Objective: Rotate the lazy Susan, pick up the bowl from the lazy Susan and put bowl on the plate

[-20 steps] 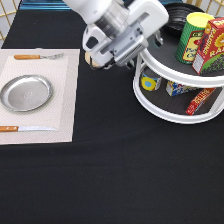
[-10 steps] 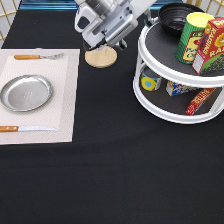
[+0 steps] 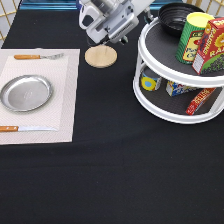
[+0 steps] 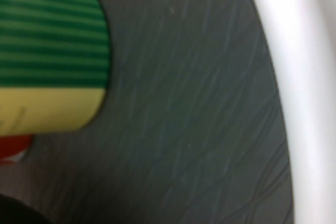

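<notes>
The glossy black bowl (image 3: pixel 176 16) sits at the back of the top tier of the white two-tier lazy Susan (image 3: pixel 165 108), at the exterior view's top right. My gripper (image 3: pixel 145 11) hangs at the exterior view's top, just left of the bowl at the top tier's edge, and holds nothing that I can see. The silver plate (image 3: pixel 25 93) lies bare on a pale placemat (image 3: pixel 64 107) at the left. The wrist view shows the tier's dark grey surface (image 4: pixel 187 130), its white rim (image 4: pixel 307 100) and a green and yellow can (image 4: pixel 45 60).
A green can (image 3: pixel 192 37) and a red box (image 3: pixel 210 47) stand on the top tier beside the bowl. Small packets (image 3: pixel 176 88) fill the lower tier. A wooden coaster (image 3: pixel 100 56) lies under the arm. A fork (image 3: pixel 37 56) and a knife (image 3: pixel 25 128) flank the plate.
The arm has risen and drawn back toward the exterior view's top, uncovering the coaster. The bowl, plate and lazy Susan have not moved.
</notes>
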Robot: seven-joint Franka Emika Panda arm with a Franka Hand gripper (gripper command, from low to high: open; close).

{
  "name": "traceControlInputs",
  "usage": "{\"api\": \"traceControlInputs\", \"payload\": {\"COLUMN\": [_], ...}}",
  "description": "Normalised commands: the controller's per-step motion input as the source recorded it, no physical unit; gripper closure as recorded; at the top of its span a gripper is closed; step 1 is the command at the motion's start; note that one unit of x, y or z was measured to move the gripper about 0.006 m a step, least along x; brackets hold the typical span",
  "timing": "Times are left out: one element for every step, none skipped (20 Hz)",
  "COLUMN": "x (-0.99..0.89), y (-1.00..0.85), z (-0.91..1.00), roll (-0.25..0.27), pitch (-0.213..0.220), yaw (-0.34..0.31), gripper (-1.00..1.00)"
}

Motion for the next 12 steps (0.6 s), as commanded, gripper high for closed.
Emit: {"api": "traceControlInputs", "payload": {"x": [-0.18, -0.19, -0.21, -0.21, -0.24, -0.25, -0.22, -0.09, -0.02, 0.01, 0.16, 0.31], "y": [0.34, 0.21, 0.10, 0.15, 0.15, 0.17, 0.16, 0.17, 0.12, 0.04, 0.07, 0.00], "z": [-0.24, -0.32, -0.36, -0.36, -0.36, -0.29, -0.23, -0.13, -0.07, -0.01, -0.01, -0.01], "roll": [-0.065, -0.057, -0.027, -0.027, -0.026, -0.031, -0.034, -0.045, -0.051, -0.051, -0.061, -0.059], "pitch": [0.000, 0.000, 0.000, 0.000, 0.000, 0.000, 0.000, 0.000, 0.000, 0.000, 0.000, -0.002], "yaw": [0.042, 0.032, 0.037, 0.046, 0.049, 0.052, 0.055, 0.055, 0.047, 0.041, 0.034, 0.025], "gripper": [-1.00, -1.00, -1.00, -1.00, -1.00, -1.00, -1.00, -1.00, -1.00, -1.00, -1.00, -1.00]}}
